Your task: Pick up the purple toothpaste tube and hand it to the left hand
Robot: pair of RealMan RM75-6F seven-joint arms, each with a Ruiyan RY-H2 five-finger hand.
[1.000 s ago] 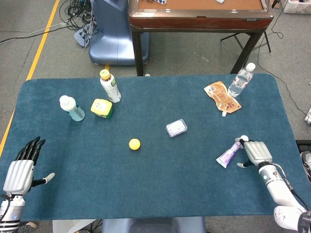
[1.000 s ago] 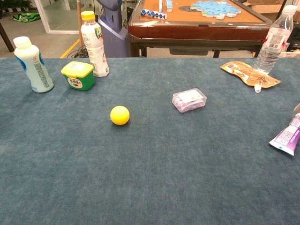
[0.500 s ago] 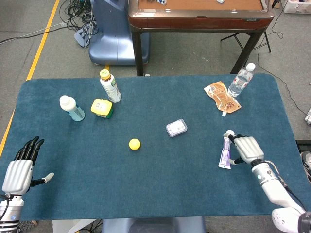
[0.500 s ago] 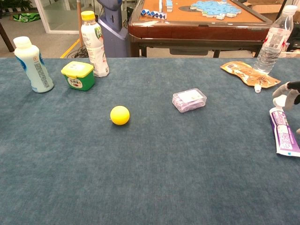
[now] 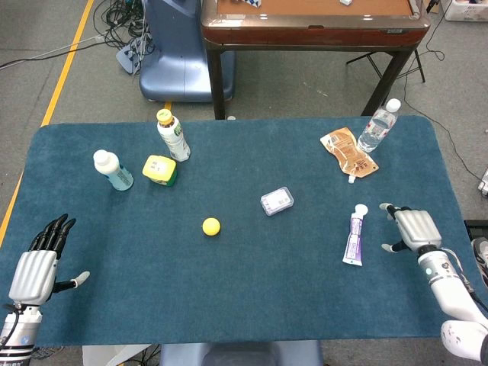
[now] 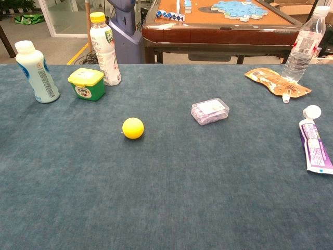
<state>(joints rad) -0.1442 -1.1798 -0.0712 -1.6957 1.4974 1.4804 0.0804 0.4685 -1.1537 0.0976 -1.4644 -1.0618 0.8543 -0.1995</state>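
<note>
The purple toothpaste tube [image 5: 354, 235] lies flat on the blue cloth at the right, its white cap pointing to the far side; the chest view shows the tube [image 6: 314, 146] at the right edge. My right hand [image 5: 414, 227] hovers just right of the tube, apart from it, fingers spread and empty. It is out of the chest view. My left hand [image 5: 36, 270] sits at the near left corner of the table, fingers extended, holding nothing.
A yellow ball [image 5: 211, 226] and a small clear box [image 5: 277, 200] lie mid-table. A white bottle [image 5: 113, 169], a green tub [image 5: 160, 170] and a drink bottle [image 5: 173, 135] stand far left. An orange pouch [image 5: 348, 153] and a water bottle [image 5: 377, 126] are far right.
My right hand turned the tube from slanted to nearly upright in the view, then let go and drew back to the right. The left hand barely moved.
</note>
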